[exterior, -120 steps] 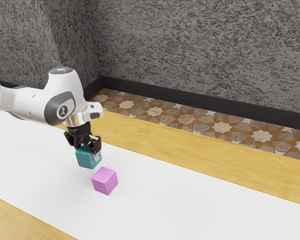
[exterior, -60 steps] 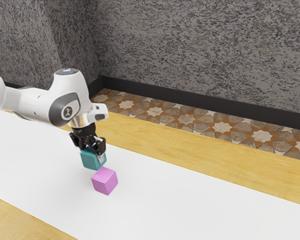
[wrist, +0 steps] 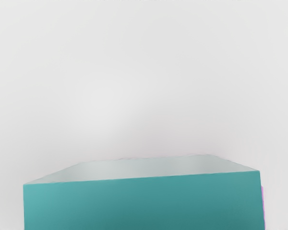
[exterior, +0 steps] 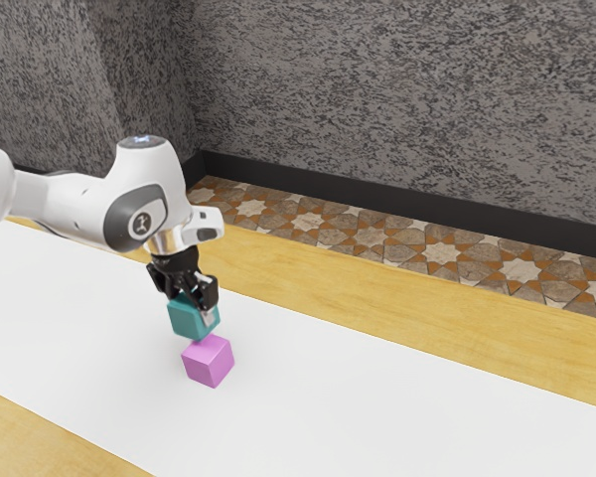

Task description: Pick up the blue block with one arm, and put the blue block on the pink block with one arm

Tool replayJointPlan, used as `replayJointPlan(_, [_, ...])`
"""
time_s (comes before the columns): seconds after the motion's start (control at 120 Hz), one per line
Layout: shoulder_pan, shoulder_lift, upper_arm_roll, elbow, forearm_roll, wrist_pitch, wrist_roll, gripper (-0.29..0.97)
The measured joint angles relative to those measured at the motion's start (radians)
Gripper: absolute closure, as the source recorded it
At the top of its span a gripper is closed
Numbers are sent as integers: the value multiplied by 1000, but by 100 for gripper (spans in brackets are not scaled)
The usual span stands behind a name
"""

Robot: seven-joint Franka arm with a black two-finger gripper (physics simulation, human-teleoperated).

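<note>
Since half a sec. earlier the gripper [exterior: 192,300] had carried the blue block [exterior: 191,320] further toward the exterior view's right and a bit lower, closing on the pink block [exterior: 209,361], which hadn't shifted. A sec. earlier the blue block hung clearly off to the pink one's side.

Nearest, the desk [exterior: 397,397] showed a wooden strip along its near edge, then the white top. The pink block sat flat on that white top. Just over it was the blue block, off the desk and clamped btwn both black fingers from two sides, so the hand was grasping it. Its underside was still above the pink block's top face, with a gap left to lower.

Key relation: the target lay almost straight below the hand, w/ the blue block a touch toward the exterior view's left of the pink one's centre. In the wrist view the blue block [wrist: 144,203] covered nearly all of the pink block [wrist: 262,206], a thin strip peeking past one side, w/ white desk beyond. Judged: a slight nudge toward that strip, then straight down & release. Both are cubes, so no long axis to match.

Behind, the arm [exterior: 89,204] reached in from the exterior view's left. Past the desk's far edge came patterned floor [exterior: 397,238], then speckled wall [exterior: 397,89].
</note>
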Motion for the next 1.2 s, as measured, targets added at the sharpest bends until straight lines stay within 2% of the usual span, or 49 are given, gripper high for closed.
replayJointPlan(0.792, [12, -53, -54, -47, -3, -4, 10, 35])
replayJointPlan(1.2, [-41, -72, -60, -76, -5, -2, 7, 35])
